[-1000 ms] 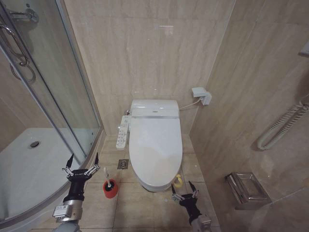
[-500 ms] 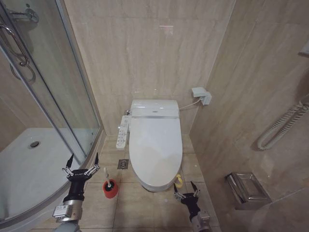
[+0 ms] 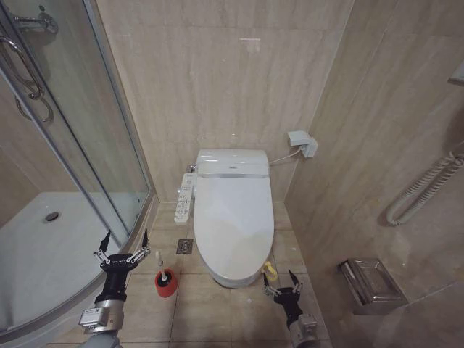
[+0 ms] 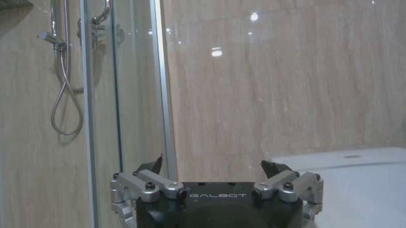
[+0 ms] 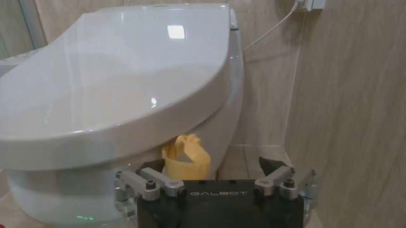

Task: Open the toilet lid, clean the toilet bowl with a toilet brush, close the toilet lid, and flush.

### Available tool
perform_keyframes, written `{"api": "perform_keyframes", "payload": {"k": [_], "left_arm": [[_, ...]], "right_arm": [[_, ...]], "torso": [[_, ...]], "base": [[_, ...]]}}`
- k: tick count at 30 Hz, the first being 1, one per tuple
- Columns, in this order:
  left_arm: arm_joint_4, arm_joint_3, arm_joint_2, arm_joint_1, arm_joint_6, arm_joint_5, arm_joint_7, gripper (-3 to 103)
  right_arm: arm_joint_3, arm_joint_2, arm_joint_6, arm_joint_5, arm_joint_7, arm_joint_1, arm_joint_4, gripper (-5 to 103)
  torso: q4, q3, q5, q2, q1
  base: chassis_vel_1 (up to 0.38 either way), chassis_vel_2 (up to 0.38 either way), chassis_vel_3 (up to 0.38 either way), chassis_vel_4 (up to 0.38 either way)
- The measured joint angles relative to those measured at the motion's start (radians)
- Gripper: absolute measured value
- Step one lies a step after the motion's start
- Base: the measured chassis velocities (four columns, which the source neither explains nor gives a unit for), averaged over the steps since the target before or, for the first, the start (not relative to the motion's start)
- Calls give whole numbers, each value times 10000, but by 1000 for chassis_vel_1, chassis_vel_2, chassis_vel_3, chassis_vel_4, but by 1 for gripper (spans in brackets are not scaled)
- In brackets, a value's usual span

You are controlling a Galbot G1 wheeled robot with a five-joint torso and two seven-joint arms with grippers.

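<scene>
1. Your left gripper [image 3: 124,244] hasn't moved: fingers apart, beside the shower glass [image 3: 87,145].
2. The toilet brush [image 3: 164,275] stands in its red cup.
3. The toilet lid [image 3: 233,217] stays closed.
4. Your right gripper [image 3: 281,283], fingers spread, has drifted right and lower, near the yellow loop [image 3: 269,270].

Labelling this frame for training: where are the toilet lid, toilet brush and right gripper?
toilet lid [image 3: 233,221], head view, smooth top.
toilet brush [image 3: 159,262], head view, white handle.
right gripper [image 3: 282,284], head view, between fingertips.

The left gripper [image 4: 217,178] is held open before the tiled wall [image 4: 279,85]; what seems the toilet lid [image 4: 358,183] is seen beside it.
</scene>
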Motion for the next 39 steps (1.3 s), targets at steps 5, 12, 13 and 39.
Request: {"api": "perform_keyframes", "payload": {"k": [5, 12, 13, 39], "left_arm": [[0, 0, 0, 0, 0, 0, 0, 100], [0, 0, 0, 0, 0, 0, 0, 100], [0, 0, 0, 0, 0, 0, 0, 100], [0, 0, 0, 0, 0, 0, 0, 100]], "right_arm": [[-73, 51, 6, 0, -46, 23, -7, 100], [-97, 92, 14, 2, -125, 123, -111, 82], [-97, 92, 14, 2, -125, 123, -111, 82], [137, 5, 222, 430, -125, 79, 338, 2]], "torso": [[0, 0, 0, 0, 0], [0, 0, 0, 0, 0], [0, 0, 0, 0, 0], [2, 0, 2, 0, 0]], "base": [[0, 0, 0, 0], [0, 0, 0, 0], [0, 0, 0, 0], [0, 0, 0, 0]]}}
